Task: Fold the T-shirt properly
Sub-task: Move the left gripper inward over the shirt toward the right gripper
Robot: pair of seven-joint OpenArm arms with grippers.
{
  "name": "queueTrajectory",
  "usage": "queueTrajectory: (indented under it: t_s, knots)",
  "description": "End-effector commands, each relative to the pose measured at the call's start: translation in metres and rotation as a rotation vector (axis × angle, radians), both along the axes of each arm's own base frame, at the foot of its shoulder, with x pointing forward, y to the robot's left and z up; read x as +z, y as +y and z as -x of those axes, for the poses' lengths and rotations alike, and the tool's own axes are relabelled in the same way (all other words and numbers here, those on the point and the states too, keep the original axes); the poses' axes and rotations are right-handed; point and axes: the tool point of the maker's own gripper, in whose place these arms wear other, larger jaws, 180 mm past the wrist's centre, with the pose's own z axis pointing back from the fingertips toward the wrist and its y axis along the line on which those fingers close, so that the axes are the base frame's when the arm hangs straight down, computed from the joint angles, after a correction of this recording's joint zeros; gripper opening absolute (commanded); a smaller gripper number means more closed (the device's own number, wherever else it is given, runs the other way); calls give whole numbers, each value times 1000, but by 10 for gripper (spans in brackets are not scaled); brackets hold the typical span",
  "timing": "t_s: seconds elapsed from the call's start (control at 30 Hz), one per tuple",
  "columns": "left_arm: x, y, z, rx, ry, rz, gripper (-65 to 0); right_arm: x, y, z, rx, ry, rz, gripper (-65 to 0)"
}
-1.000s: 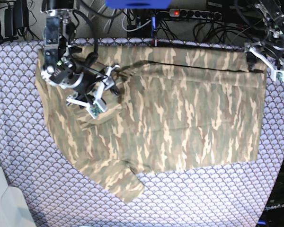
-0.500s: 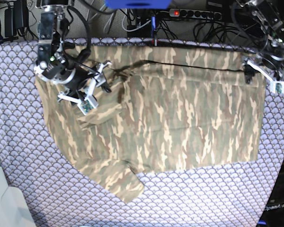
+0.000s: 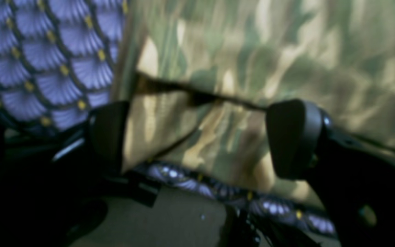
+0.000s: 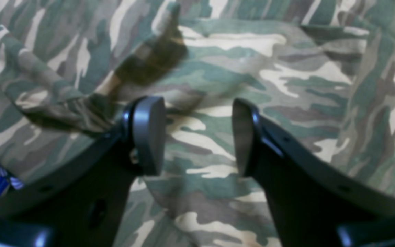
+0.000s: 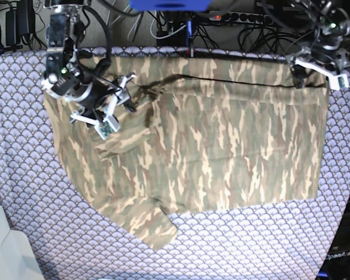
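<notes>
The tablecloth (image 5: pixel 23 192), lavender-grey with a fan-scale print, covers the whole work surface; on it the T-shirt (image 5: pixel 221 140) lies spread flat, its broad body filling the middle and reaching almost to the cloth's far edge, one sleeve (image 5: pixel 149 221) trailing toward the near side and a dark fold line (image 5: pixel 245 81) running across its far part. There are no containers in view; nothing rests on the T-shirt but the arms above it.

The right gripper (image 4: pixel 199 137) hangs over the T-shirt's far corner on the base view's left, beside the rumpled collar area (image 4: pixel 149 61); its two pads stand well apart, bare camouflage showing between them, and it has hold of nothing.

The left gripper (image 3: pixel 197 137) sits at the T-shirt's opposite far corner (image 5: pixel 315 73); its jaws are wide, with the shirt's edge and a layered fold of cloth in the gap between them, the tablecloth showing just beside; the view is blurred, and no cloth is pinched.
</notes>
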Motion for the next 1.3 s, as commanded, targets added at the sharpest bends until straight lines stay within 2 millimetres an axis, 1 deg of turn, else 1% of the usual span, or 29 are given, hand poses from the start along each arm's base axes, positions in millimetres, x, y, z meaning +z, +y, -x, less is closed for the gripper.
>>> queueTrajectory:
  t_s: [0.0,0.13,0.2,0.3,0.37,0.47,0.57,0.7,0.73,0.87,0.93,1.1,1.2,1.27]
  knots:
    - [16,7,-3,-1,-45,-34,-46,12,2,-8,1,-47,-22,-353]
    - [34,11,-6,-14,-72,-79,-46,12,3,-8,4,-47,-22,-353]
    - [42,17,-9,-22,-81,-109,-46,12,3,-7,4,-45,-22,-353]
    - [46,18,-10,-23,-87,-118,-46,11,3,-7,2,-44,-22,-353]
    - [41,15,-9,-21,-69,-102,-46,11,2,-7,1,-44,-22,-353]
    - [30,12,-4,-16,-16,-66,-46,11,2,-7,1,-42,-22,-353]
    - [20,0,-8,-4,-18,-16,-46,11,2,-6,1,-41,-22,-353]
    - [18,-9,-9,2,-28,10,-46,10,3,-6,2,-37,-22,-353]
    - [21,-9,-13,0,-42,14,-46,10,3,-6,2,-37,-22,-353]
    - [20,-11,-16,0,-49,25,-46,10,3,-6,2,-37,-22,-353]
    - [14,-13,-19,5,-52,46,-46,10,3,-6,2,-37,-22,-353]
    - [-7,-20,-24,17,-38,120,-46,10,3,-6,2,-37,-22,-353]
    - [-10,-22,-28,18,-42,138,-46,10,3,-6,2,-37,-22,-353]
    - [-8,-22,-33,18,-54,139,-46,10,2,-6,2,-37,-21,-353]
